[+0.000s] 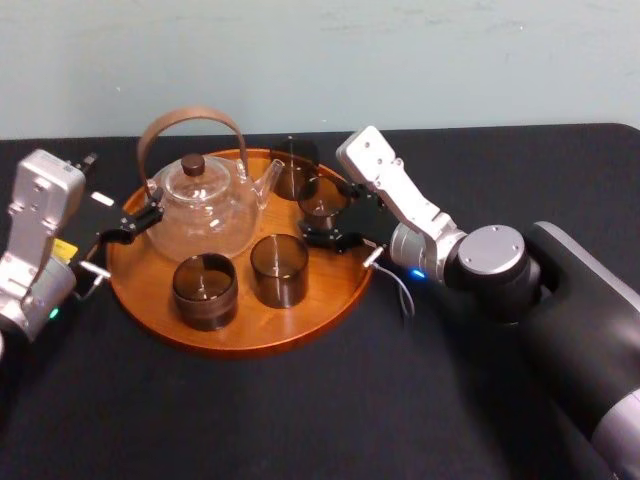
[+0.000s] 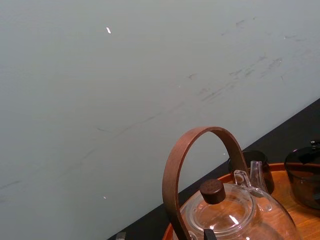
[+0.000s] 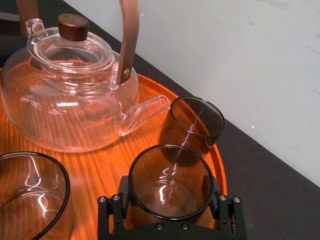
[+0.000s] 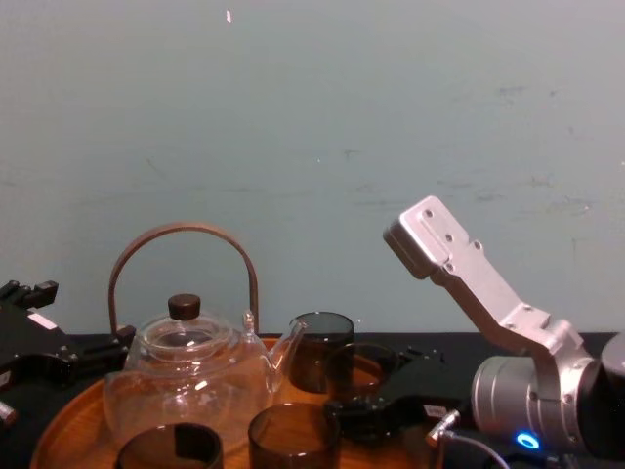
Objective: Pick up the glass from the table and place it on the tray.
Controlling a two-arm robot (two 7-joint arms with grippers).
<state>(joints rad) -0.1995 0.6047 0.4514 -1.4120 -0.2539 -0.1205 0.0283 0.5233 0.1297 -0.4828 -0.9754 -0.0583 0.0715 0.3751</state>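
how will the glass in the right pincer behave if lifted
Thin, smoky walls suggest the glass is probably light but fragile. Its smooth sides may slip in the right pincer. Straight and handleless, it would likely roll if tipped.

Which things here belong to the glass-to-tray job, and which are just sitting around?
In the job:
glass, gripped by the right gripper at the right side of the tray
table

Just sitting there:
teapot
front left glass
front right glass
back glass, by the spout
left gripper, idle at the tray's left edge
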